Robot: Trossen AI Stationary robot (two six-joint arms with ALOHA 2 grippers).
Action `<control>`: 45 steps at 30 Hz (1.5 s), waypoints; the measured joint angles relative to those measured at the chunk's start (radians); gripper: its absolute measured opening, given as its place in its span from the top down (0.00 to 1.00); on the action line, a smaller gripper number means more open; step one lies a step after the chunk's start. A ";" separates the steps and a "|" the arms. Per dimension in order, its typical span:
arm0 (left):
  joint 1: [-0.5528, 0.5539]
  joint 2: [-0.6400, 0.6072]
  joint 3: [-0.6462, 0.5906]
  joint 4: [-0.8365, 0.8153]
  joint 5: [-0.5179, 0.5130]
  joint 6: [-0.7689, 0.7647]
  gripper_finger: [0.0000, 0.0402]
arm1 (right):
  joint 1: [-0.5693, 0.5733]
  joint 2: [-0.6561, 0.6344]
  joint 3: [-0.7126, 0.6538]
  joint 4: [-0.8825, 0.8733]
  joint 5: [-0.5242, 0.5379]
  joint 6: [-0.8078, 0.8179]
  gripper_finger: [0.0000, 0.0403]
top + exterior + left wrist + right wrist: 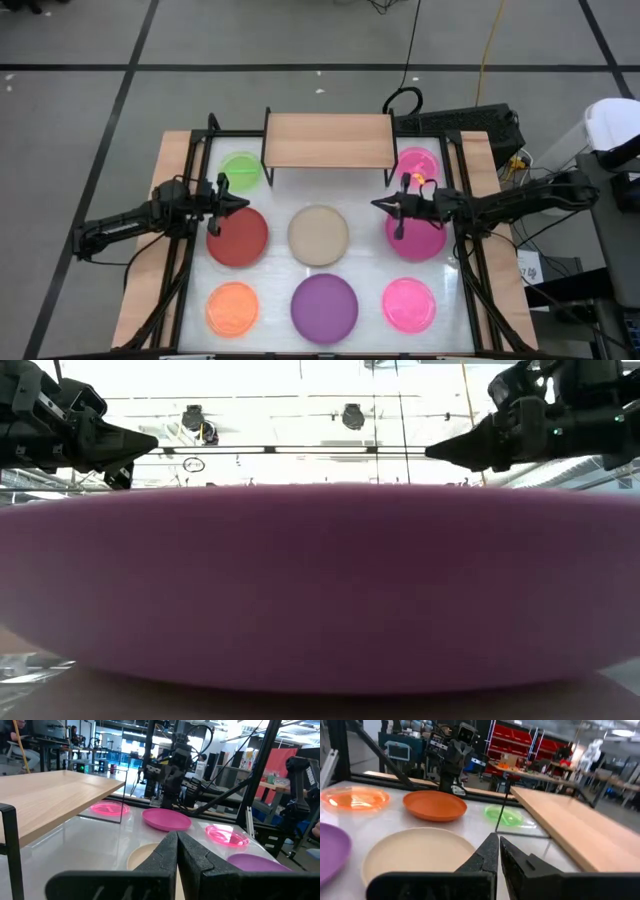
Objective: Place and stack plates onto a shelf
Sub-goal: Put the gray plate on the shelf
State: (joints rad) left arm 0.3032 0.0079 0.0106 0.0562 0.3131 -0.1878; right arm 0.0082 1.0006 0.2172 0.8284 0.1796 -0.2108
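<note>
you have the shelf [330, 141] at the far centre of the white table [275, 215], its wood top bare, no plate on it. plates lie flat on the table in rows: far left, just left of the shelf's left legs, the green plate [241, 170]; far right by the shelf's right legs, a pink plate [418, 162]. mid row, left to right: dark red plate [237, 237], beige plate [318, 235], magenta plate [416, 238]. near row, left to right: orange plate [232, 308], purple plate [324, 307], a second pink plate [408, 304]. the purple plate fills the low view. left gripper [243, 202] hangs above the table over the far edge of the dark red plate, pointing right, jaws closed tip to tip, holding nothing. right gripper [378, 206] hangs over the left edge of the magenta plate, pointing left, jaws likewise closed and empty. both grippers sit clear of the plates and well apart, w/ the beige plate between them.
</note>
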 joint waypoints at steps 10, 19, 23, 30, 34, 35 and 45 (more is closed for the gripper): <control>0.000 0.000 0.000 0.000 0.000 0.000 0.98 | 0.034 0.131 0.358 -0.407 -0.204 -0.075 0.79; 0.000 0.000 0.000 0.000 0.000 0.000 0.98 | 0.127 0.203 0.416 -0.497 -0.210 -0.067 0.65; 0.000 0.000 0.000 0.000 0.000 0.000 0.98 | 0.145 0.252 0.416 -0.464 -0.205 -0.101 0.64; 0.000 0.000 0.000 0.000 0.000 0.000 0.98 | 0.177 0.372 0.416 -0.446 -0.177 -0.077 0.64; 0.000 0.000 0.000 0.000 0.000 0.000 0.98 | 0.190 0.441 0.416 -0.437 -0.177 -0.094 0.64; 0.000 0.000 0.000 0.000 0.000 0.000 0.98 | 0.192 0.457 0.416 -0.435 -0.177 -0.095 0.64; 0.000 0.000 0.000 0.000 0.000 0.000 0.98 | 0.206 0.612 0.416 -0.377 -0.122 -0.131 0.64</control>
State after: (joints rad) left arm 0.3034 0.0082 0.0108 0.0559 0.3130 -0.1879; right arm 0.2142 1.6127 0.6331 0.4510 0.0576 -0.3419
